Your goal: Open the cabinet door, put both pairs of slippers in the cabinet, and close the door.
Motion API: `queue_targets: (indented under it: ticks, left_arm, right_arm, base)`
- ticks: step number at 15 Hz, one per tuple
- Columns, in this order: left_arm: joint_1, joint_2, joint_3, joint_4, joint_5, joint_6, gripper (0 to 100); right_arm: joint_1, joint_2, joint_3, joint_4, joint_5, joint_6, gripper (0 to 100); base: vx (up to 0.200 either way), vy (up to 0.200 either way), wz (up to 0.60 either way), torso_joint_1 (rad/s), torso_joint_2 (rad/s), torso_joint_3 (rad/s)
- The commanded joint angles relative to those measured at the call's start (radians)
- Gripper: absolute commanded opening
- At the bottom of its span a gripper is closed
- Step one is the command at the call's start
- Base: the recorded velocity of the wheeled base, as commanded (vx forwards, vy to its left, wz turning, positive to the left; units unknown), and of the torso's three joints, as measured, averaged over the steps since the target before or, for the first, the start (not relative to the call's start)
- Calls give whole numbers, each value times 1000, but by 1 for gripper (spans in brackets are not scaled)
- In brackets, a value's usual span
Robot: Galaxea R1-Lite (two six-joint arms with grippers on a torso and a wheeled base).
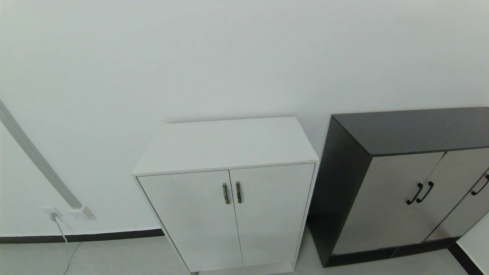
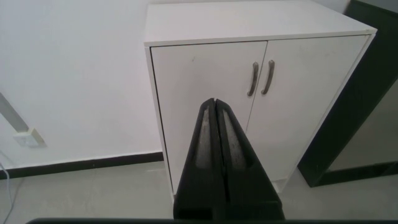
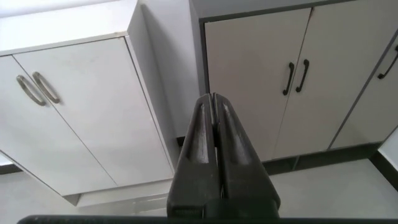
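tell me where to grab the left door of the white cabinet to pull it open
On the left door, take the upright bar handle, coming straight from the front, jaws closing sideways across its middle. It stands off the panel at the door's inner edge, close beside the right door's handle; the shut doors sit flush, so likely nothing else offers a hold.

The plain white two-door wooden cabinet (image 1: 225, 145) has dull bronze-grey metal bar handles (image 1: 225, 193). At its 3 o'clock, the black-framed cabinet (image 1: 412, 130) shows pale grey doors and black curved handles (image 1: 415, 194). My left gripper (image 2: 215, 101) and right gripper (image 3: 214, 96) are matte black.
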Motion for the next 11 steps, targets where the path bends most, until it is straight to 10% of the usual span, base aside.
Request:
queue_targets:
  ticks: [1,11]
  left_arm:
    - [0,1,0,0,1,1,0]
    - [0,1,0,0,-1,1,0]
  right_arm:
    - [0,-2,0,0,0,-2,0]
    - [0,-2,0,0,2,-8,0]
  base:
    - [0,0,0,0,0,0]
    - [0,0,0,0,0,0]
